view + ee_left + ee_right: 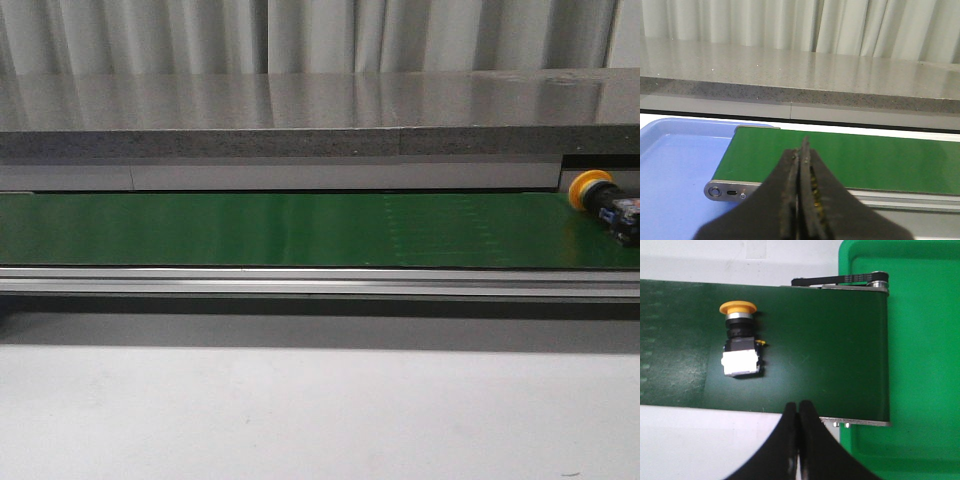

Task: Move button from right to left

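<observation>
The button [604, 203], with a yellow mushroom cap and black body, lies on its side on the green belt [300, 228] at the far right of the front view. It also shows in the right wrist view [740, 340], with a white end face. My right gripper [798, 406] is shut and empty above the belt's near edge, apart from the button. My left gripper [801, 145] is shut and empty above the belt's [865, 160] left end. Neither gripper shows in the front view.
A green bin [925, 365] sits past the belt's right end. A blue tray [675, 170] lies by the belt's left end. A grey stone ledge [300, 120] runs behind the belt, and a white tabletop [300, 420] lies in front.
</observation>
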Controlling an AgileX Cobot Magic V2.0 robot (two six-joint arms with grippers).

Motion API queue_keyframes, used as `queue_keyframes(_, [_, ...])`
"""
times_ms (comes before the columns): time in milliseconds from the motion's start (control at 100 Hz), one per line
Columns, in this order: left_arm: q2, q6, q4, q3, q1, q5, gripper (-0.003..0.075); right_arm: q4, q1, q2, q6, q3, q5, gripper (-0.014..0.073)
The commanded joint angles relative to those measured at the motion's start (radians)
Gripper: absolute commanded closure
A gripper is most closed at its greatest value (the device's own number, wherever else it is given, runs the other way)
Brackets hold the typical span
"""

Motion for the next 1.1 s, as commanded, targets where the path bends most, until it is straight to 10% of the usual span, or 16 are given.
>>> queue_keyframes(0, [-0.028, -0.001, -0.001, 0.044, -0.001, -0.082, 0.0741, -0.010, 0.026, -0.076, -0.013, 0.039, -0.098, 0.0660])
queue_keyframes(830, [-0.028, -0.001, -0.001, 0.044, -0.001, -0.082, 0.0741, -0.060, 0.116, -0.731, 0.072, 0.660, -0.688, 0.0660])
queue_keyframes(1090, [-0.028, -0.001, -0.001, 0.044, -0.001, -0.082, 0.0741, -0.060, 0.116, -0.870, 0.072, 0.715, -0.613, 0.0660])
